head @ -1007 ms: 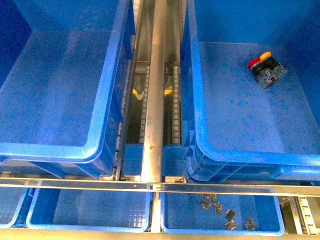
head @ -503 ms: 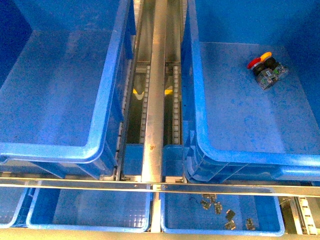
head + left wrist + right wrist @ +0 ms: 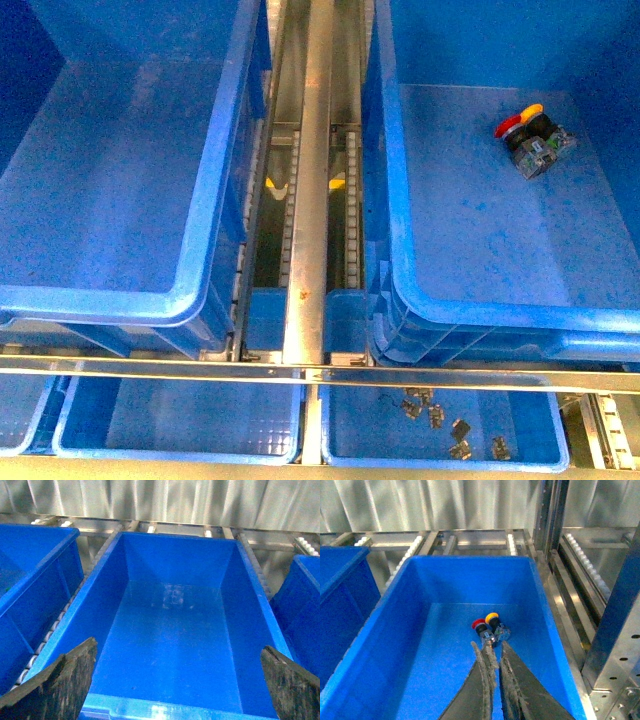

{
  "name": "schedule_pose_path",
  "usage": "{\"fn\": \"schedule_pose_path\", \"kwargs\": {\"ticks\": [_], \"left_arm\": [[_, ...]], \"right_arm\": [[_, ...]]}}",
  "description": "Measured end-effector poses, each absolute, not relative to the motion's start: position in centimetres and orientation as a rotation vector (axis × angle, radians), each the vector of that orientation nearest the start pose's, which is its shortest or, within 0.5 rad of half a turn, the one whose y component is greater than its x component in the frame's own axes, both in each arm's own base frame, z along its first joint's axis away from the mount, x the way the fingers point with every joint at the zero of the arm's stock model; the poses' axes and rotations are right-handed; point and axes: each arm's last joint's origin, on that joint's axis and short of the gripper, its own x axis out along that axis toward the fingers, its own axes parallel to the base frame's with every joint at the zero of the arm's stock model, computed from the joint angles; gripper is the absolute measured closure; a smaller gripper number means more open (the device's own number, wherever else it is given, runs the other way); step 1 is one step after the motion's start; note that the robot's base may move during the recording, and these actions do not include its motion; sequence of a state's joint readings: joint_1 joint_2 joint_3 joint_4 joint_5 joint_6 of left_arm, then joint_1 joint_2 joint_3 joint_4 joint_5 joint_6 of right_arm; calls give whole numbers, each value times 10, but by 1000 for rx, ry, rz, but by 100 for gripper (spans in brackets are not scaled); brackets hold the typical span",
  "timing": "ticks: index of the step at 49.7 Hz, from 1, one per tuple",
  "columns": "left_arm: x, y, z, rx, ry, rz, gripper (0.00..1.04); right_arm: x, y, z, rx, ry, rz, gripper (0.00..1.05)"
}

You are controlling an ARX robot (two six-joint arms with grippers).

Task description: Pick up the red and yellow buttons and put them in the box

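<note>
The right bin [image 3: 470, 290] is the biggest thing in play, deep and smooth-walled, beside an empty left bin [image 3: 120, 280] across a steel rail [image 3: 310, 180]. Neither arm shows in the front view. In the right bin's far corner lie the red button [image 3: 510, 124] and yellow button [image 3: 531, 109], touching, their black-and-grey bodies side by side on the bin floor.

If this bin is the source, the main risk is the grasp. The two buttons sit so close that a pincer coming down on one would likely nudge or drag the other, or catch both and drop one in transit. The smooth floor gives little friction, so a glancing touch could skate them toward the wall, where the fingers would have less room.

The right pincer [image 3: 495, 652] has its fingers nearly together, tips just short of the buttons and aimed at them. It holds nothing. Going in like that, it would push them rather than straddle one; it must spread first.

The left pincer [image 3: 177, 680] stands wide apart over the empty left bin, holding nothing.

If the buttons already lie in the target box, the risk is disturbing them needlessly.

The shallow tray [image 3: 440, 425] below holds small metal clips [image 3: 435, 415], not part of the job.
</note>
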State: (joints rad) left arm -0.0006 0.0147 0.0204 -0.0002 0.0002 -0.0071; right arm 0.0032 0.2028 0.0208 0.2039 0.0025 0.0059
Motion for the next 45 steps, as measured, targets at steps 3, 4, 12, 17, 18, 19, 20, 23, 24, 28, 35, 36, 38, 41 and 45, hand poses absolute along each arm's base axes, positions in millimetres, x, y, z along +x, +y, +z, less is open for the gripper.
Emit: {"fn": "schedule_pose_path", "kwargs": {"ticks": [3, 4, 12, 17, 18, 19, 20, 23, 24, 28, 35, 36, 38, 41, 45], "left_arm": [[97, 0, 169, -7, -6, -1, 8], [97, 0, 169, -7, -6, -1, 8], [97, 0, 169, -7, -6, 0, 8], [97, 0, 169, -7, -6, -1, 8], [97, 0, 169, -7, -6, -1, 8], [97, 0, 169, -7, -6, -1, 8], [97, 0, 169, -7, -6, -1, 8], [97, 0, 169, -7, -6, -1, 8], [97, 0, 169, -7, -6, -1, 8], [97, 0, 169, -7, -6, 0, 8], [97, 0, 169, -7, -6, -1, 8], [97, 0, 169, -7, -6, -1, 8], [97, 0, 169, -7, -6, -1, 8], [97, 0, 169, -7, -6, -1, 8], [97, 0, 169, -7, -6, -1, 8]], "right_arm": [[109, 0, 173, 6, -22, 1, 101], [109, 0, 173, 6, -22, 1, 101], [100, 0, 169, 6, 12, 1, 101], [97, 0, 171, 6, -17, 3, 101], [97, 0, 171, 6, -20, 3, 101], [97, 0, 171, 6, -21, 2, 101], [97, 0, 171, 6, -22, 2, 101], [97, 0, 170, 6, -16, 2, 101], [97, 0, 170, 6, -16, 3, 101], [97, 0, 171, 6, -18, 3, 101], [97, 0, 171, 4, -18, 2, 99], [97, 0, 171, 4, -18, 3, 95], [97, 0, 171, 4, -18, 3, 88], [97, 0, 171, 4, -18, 2, 80], [97, 0, 171, 4, -18, 3, 64]]}}
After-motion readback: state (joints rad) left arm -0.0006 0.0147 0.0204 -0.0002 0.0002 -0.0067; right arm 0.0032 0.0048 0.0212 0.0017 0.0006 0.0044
